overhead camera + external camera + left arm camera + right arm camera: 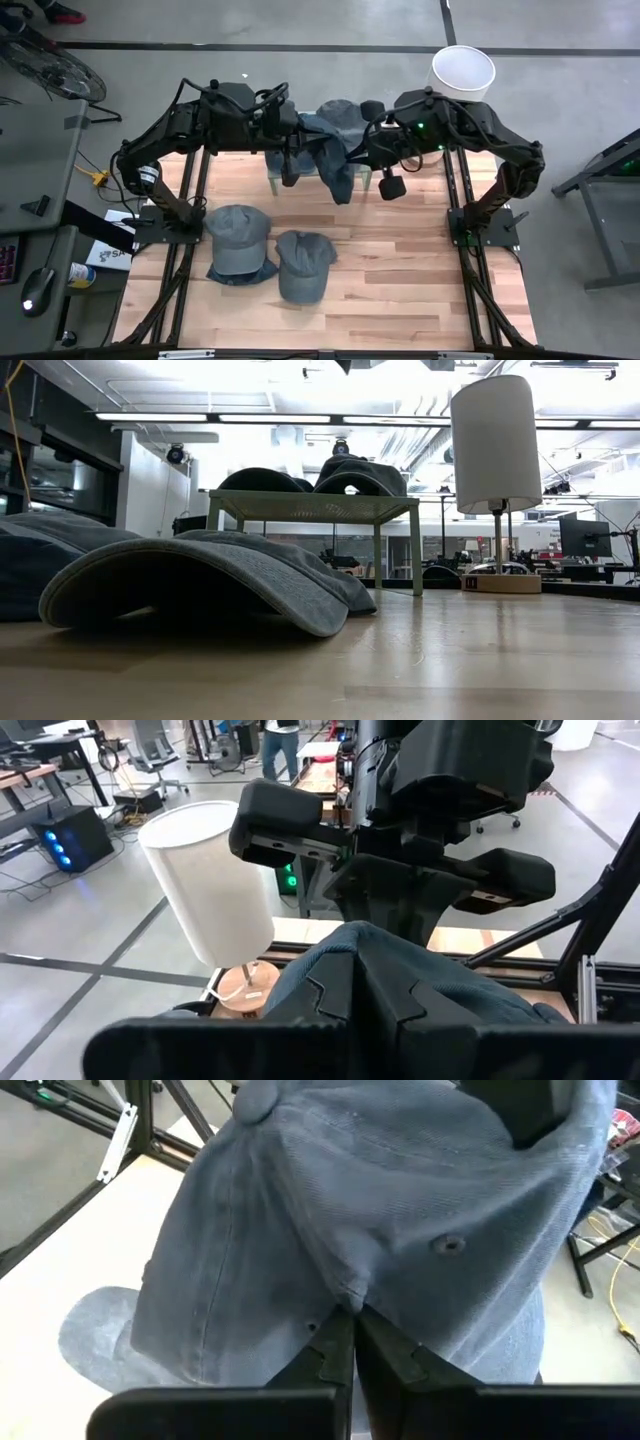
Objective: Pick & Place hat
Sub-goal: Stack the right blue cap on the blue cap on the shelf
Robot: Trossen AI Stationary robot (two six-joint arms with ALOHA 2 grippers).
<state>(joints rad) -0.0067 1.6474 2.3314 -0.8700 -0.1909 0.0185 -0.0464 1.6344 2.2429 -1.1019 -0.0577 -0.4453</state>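
Observation:
A blue-grey denim hat [336,150] is between both grippers over a small green stand [312,506] at the table's far middle. My left gripper [290,158] is at the hat's left side and my right gripper [351,1318] at its right; both are shut on it. In the low view, dark rounded hat shapes [355,476] show on the stand's top. Whether the held hat touches the stand I cannot tell. Three more denim hats [237,238] [303,264] lie on the near left of the table, two of them stacked. My left gripper is shut on the hat's cloth [372,952], coming level from the table's left. The cloth bunches over the fingertips and hides which part they have. My right gripper pinches a raised fold of the crown [348,1292] between its two fingertips, coming level from the table's right. The crown cloth puckers toward the pinch, and the brim [105,1342] hangs lower.
A lamp with a white cylindrical shade [463,72] stands at the far right, close behind the right arm. The three loose hats fill the near left; bare wood [420,280] lies on the near right. The black frame rails [470,260] run along both sides.

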